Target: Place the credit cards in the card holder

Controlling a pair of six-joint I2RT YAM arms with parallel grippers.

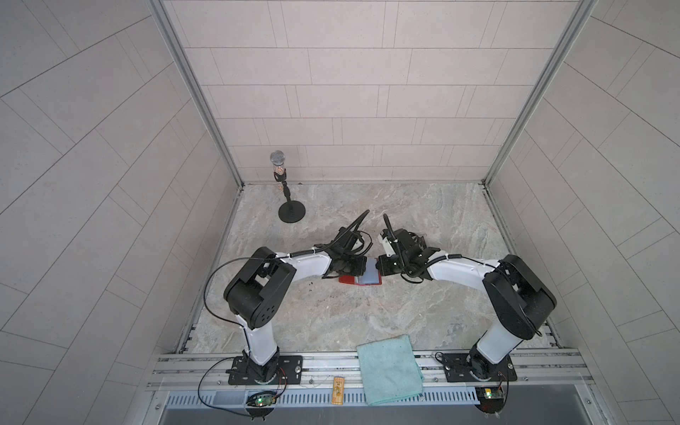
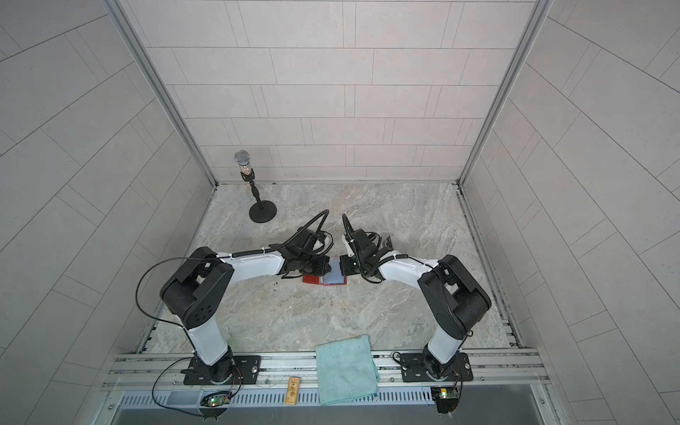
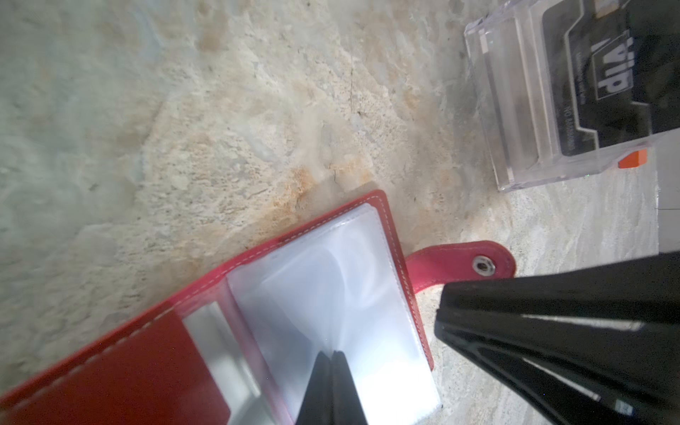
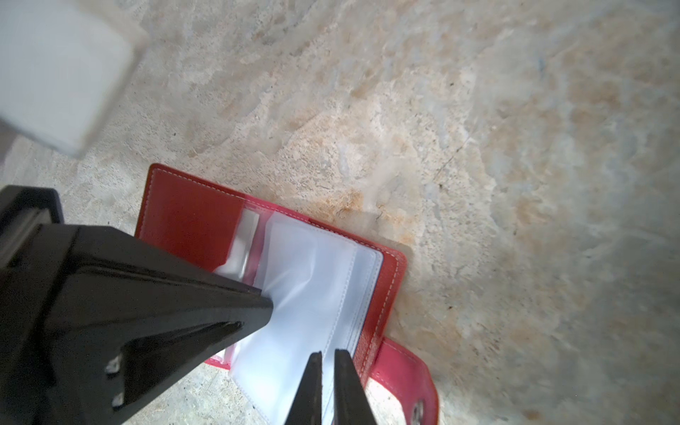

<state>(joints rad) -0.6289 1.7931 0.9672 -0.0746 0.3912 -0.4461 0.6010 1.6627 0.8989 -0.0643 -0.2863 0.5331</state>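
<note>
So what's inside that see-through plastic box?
A black card with white "vip" lettering sits in the clear box. The black card covers anything behind it, so more cards there cannot be seen.

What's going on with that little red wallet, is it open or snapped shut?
Open. The card holder lies flat on the table with its covers spread, clear sleeves showing, and the snap tab sticking out unfastened.

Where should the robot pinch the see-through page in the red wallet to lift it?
Probably the free outer edge of the clear sleeve, coming from the snap tab side. The sleeves join at the fold of the red wallet, so only that edge lifts.
</note>
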